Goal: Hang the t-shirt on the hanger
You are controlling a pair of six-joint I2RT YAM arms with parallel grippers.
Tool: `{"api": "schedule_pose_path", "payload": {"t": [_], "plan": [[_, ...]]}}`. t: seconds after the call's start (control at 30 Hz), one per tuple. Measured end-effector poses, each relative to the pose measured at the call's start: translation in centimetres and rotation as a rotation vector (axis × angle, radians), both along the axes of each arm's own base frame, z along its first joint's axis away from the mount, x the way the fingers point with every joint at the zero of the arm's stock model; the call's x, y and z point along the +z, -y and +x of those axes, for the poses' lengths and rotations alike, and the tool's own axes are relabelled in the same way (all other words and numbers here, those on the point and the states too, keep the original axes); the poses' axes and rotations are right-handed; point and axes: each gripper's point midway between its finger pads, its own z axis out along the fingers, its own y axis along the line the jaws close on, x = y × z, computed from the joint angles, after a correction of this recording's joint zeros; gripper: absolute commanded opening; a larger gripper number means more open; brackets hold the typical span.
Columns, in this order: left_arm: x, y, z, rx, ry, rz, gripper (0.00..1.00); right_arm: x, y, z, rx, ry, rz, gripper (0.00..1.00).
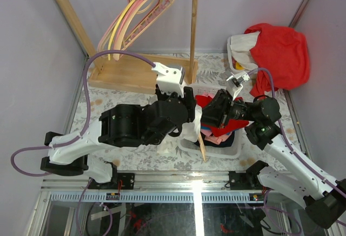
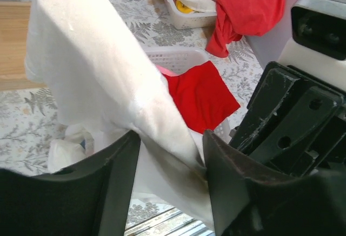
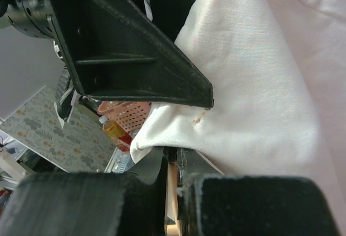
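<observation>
The white t-shirt [image 2: 92,57] runs as a thick fold between the fingers of my left gripper [image 2: 173,136]. Its jaws stand apart and the cloth lies against the right finger [image 2: 232,176]. In the top view the left gripper [image 1: 186,106] hangs over the white basket with t-shirt cloth [image 1: 189,131] below it. My right gripper [image 3: 174,157] is shut on the thin peach-beige hanger [image 3: 172,187], and the t-shirt [image 3: 259,73] lies over its fingers. In the top view the right gripper [image 1: 208,118] faces the left one, and one hanger bar [image 1: 203,148] sticks out below them.
A white basket [image 1: 230,150] of red and navy clothes sits under both grippers. A second basket with a big red garment [image 1: 278,52] stands at the back right. A wooden rack [image 1: 135,76] with pink and yellow hangers [image 1: 135,8] is at the back left.
</observation>
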Motion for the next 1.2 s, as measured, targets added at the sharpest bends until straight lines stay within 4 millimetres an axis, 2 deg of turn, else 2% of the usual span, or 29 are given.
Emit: {"api": "schedule_pose_path", "payload": {"t": [0.1,0.17,0.23,0.27,0.43,0.5,0.67,0.77,0.97,1.07,1.2], "plan": [[-0.2,0.5,0.0,-0.009,-0.011,-0.005,0.26,-0.1,-0.1,0.0,0.001,0.002,-0.002,0.00],[-0.3,0.9,0.0,-0.015,-0.021,-0.014,0.19,-0.3,-0.3,0.0,0.004,0.003,-0.006,0.00],[-0.2,1.6,0.0,-0.022,-0.032,-0.043,0.05,-0.3,-0.5,0.2,-0.002,0.013,-0.004,0.00],[-0.1,1.8,0.0,-0.024,-0.038,-0.055,0.01,-0.3,-0.6,0.2,-0.003,0.021,-0.002,0.00],[0.5,2.2,-0.1,-0.030,-0.049,-0.100,0.00,0.3,-0.7,0.3,-0.009,0.051,0.010,0.02],[0.7,2.1,-0.1,-0.032,-0.051,-0.110,0.00,0.4,-0.7,0.3,-0.012,0.056,0.008,0.09],[0.8,1.8,-0.3,-0.038,-0.056,-0.121,0.00,0.4,-0.6,0.1,-0.020,0.056,-0.013,0.38],[1.1,1.1,-0.2,-0.030,-0.052,-0.126,0.00,0.7,-0.3,-0.4,-0.024,0.067,-0.020,0.45],[2.1,-0.9,-0.2,-0.016,-0.039,-0.159,0.00,1.6,0.5,-1.3,-0.034,0.107,-0.026,0.53],[2.7,-2.0,-0.1,-0.005,-0.021,-0.158,0.00,1.1,0.7,-1.4,-0.042,0.108,-0.048,0.53],[2.3,-3.0,0.2,0.012,-0.003,-0.127,0.00,-0.1,0.9,-1.4,-0.059,0.096,-0.095,0.55]]}}
